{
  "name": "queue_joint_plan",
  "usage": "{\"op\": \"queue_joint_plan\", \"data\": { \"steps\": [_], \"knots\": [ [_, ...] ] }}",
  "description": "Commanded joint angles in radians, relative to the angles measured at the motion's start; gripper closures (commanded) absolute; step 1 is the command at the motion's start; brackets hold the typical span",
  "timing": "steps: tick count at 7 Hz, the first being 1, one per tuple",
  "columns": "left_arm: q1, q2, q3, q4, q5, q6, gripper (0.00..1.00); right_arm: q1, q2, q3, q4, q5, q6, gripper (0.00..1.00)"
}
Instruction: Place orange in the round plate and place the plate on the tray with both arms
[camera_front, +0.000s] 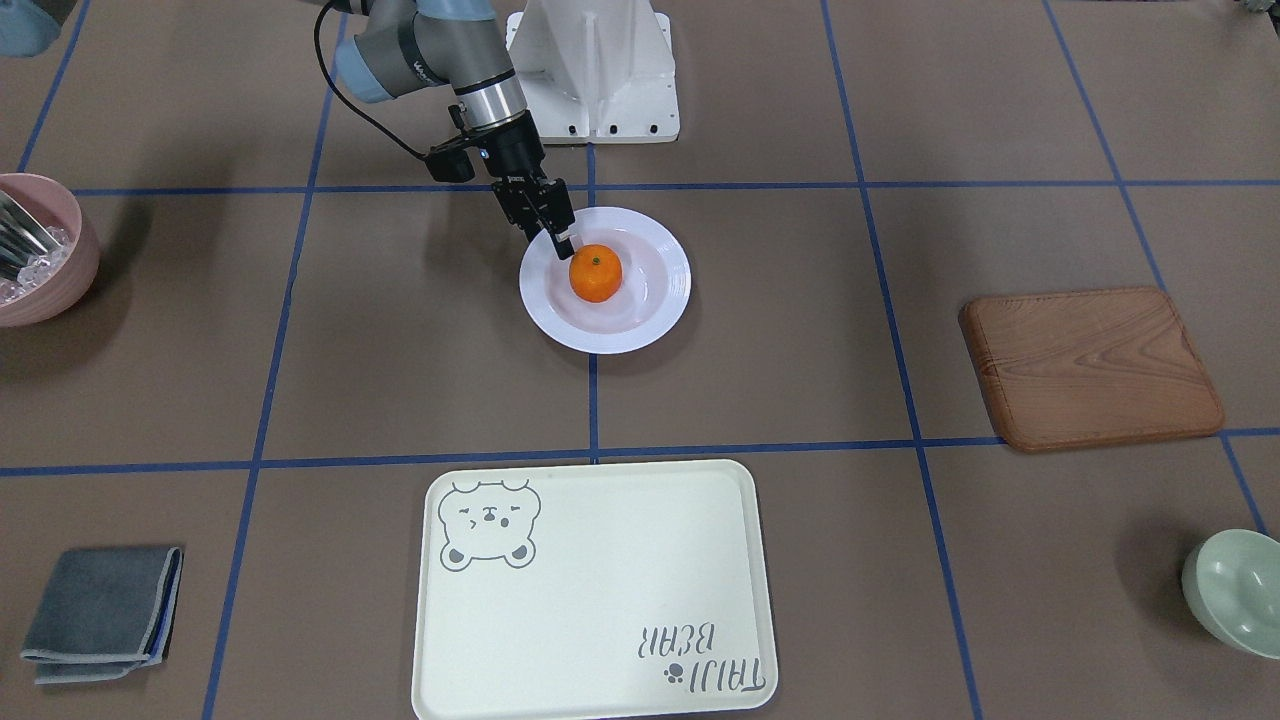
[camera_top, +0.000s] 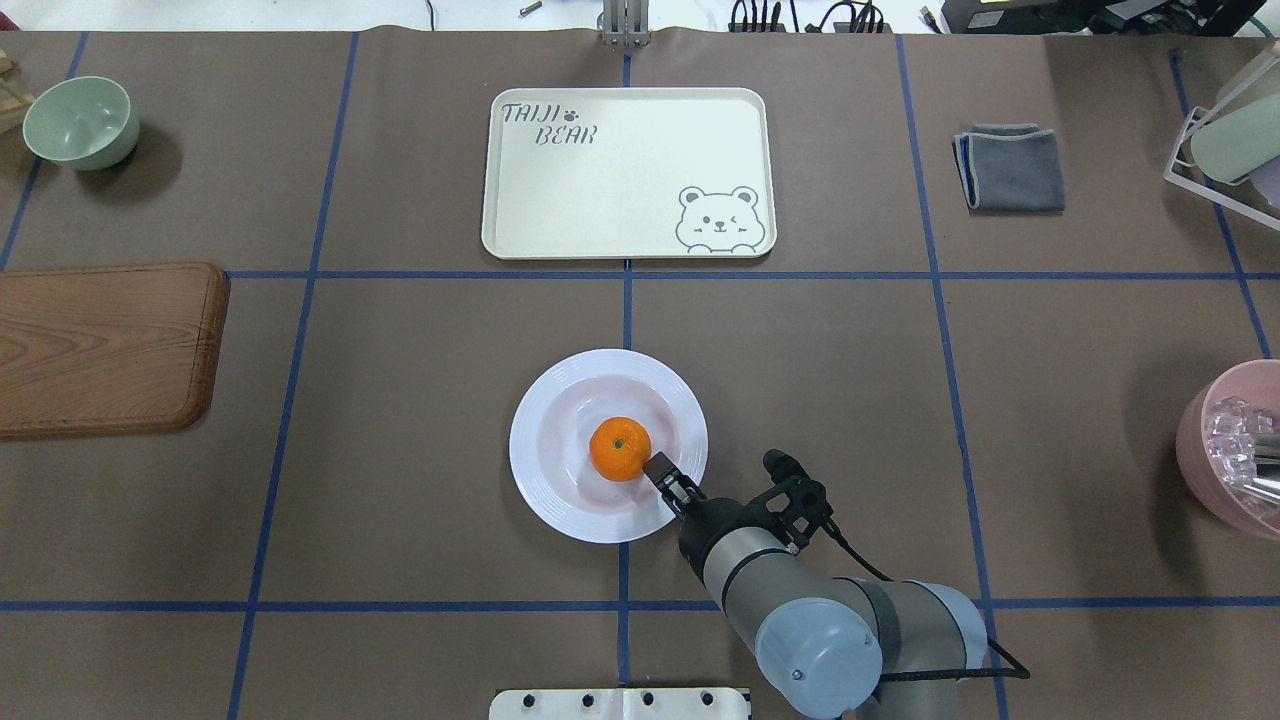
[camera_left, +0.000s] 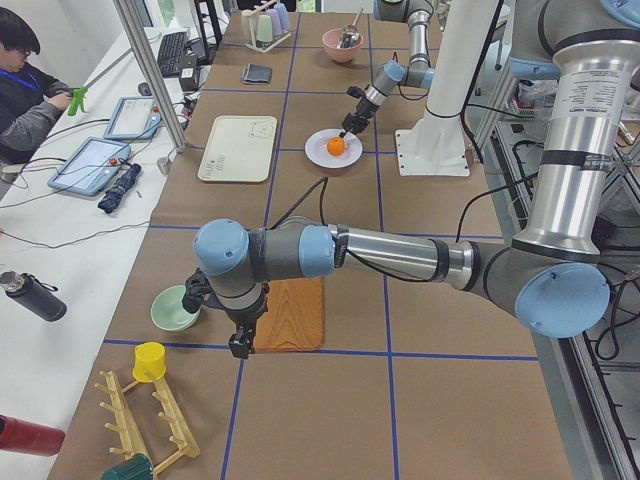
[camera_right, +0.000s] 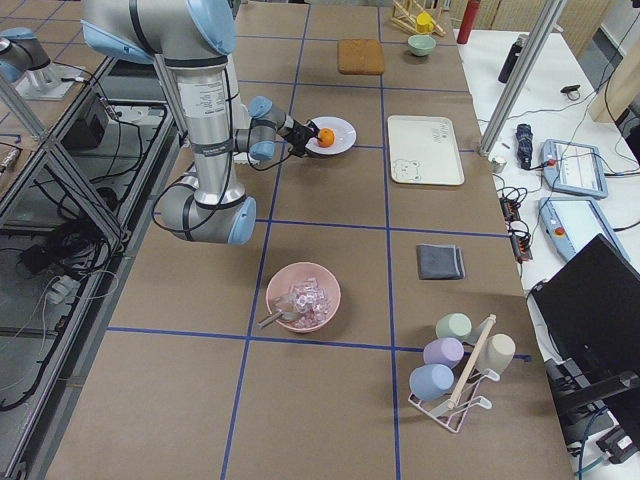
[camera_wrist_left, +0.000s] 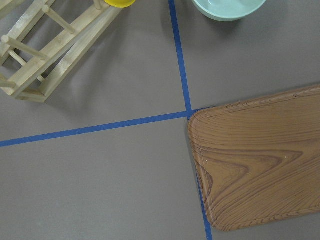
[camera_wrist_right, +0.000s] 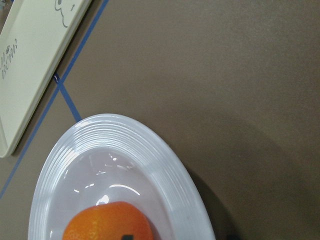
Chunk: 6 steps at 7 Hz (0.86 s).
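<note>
The orange (camera_front: 596, 273) (camera_top: 619, 449) lies in the middle of the white round plate (camera_front: 650, 320) (camera_top: 540, 480), which sits on the table between the robot base and the tray (camera_front: 600, 600) (camera_top: 620, 180). My right gripper (camera_front: 560, 238) (camera_top: 665, 472) hangs low over the plate's rim on the robot's side, its tips right beside the orange. It looks open and holds nothing. In the right wrist view the orange (camera_wrist_right: 107, 222) shows at the bottom edge inside the plate (camera_wrist_right: 150, 150). My left gripper (camera_left: 240, 345) hovers by the wooden board, far from the plate; I cannot tell its state.
A brown wooden board (camera_front: 1090, 365) (camera_wrist_left: 260, 170) and a pale green bowl (camera_front: 1235, 590) lie on the robot's left side. A pink bowl (camera_front: 40, 250) and a folded grey cloth (camera_front: 100, 610) are on its right. A wooden rack (camera_wrist_left: 50, 50) stands near the left gripper.
</note>
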<state>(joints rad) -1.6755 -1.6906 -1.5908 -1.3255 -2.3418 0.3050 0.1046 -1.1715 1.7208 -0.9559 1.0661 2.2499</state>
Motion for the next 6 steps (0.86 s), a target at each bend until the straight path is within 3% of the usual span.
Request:
{"op": "queue_joint_plan", "data": {
  "steps": [1,6],
  "knots": [
    [-0.009,0.011,-0.006,-0.001,-0.001,0.000,0.02,0.007,0.015,0.002,0.006,-0.001,0.039,1.00],
    [-0.016,0.060,-0.038,-0.003,-0.010,-0.012,0.02,0.056,0.009,0.008,0.077,-0.055,0.047,1.00]
  ]
}}
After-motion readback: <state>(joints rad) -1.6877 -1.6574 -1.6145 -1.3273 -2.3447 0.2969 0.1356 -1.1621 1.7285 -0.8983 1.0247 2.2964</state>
